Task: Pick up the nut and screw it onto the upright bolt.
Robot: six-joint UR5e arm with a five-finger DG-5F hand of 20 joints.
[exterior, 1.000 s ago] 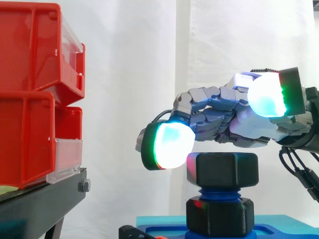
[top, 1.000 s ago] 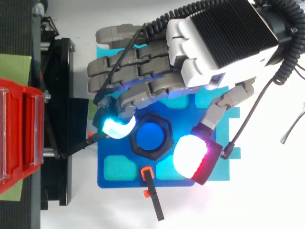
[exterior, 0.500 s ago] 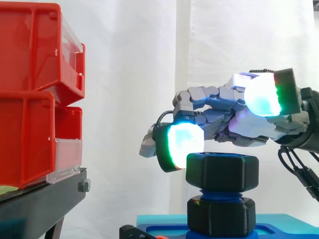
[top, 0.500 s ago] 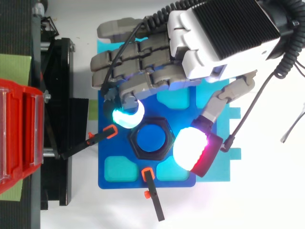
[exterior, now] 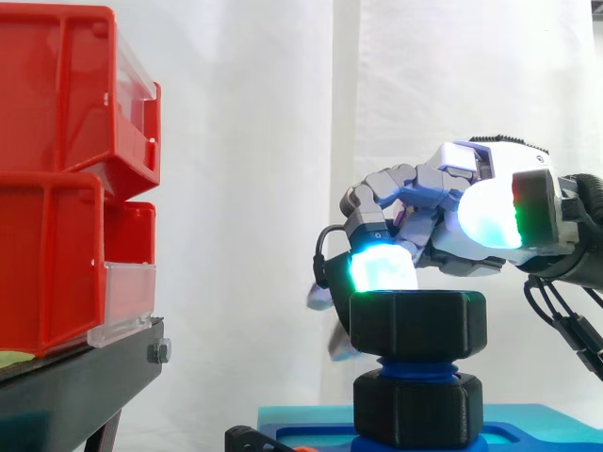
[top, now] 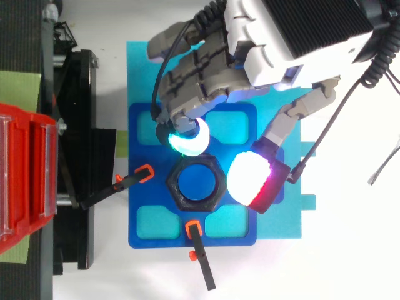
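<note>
Black and hexagonal, the nut (exterior: pixel 418 323) sits on the upright blue bolt (top: pixel 197 182), above the blue base plate (top: pixel 150 232). We see the hand (top: pixel 300 31) over it, fingers curled and gripping nothing. One glowing fingertip (exterior: pixel 382 268) is down behind the nut, with the thumb held higher.

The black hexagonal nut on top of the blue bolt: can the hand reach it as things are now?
Probably yes. The hand hangs close above the black hexagonal nut, and nothing stands between them. The black clamps with orange tips lie low beside it, out of the way.
</note>
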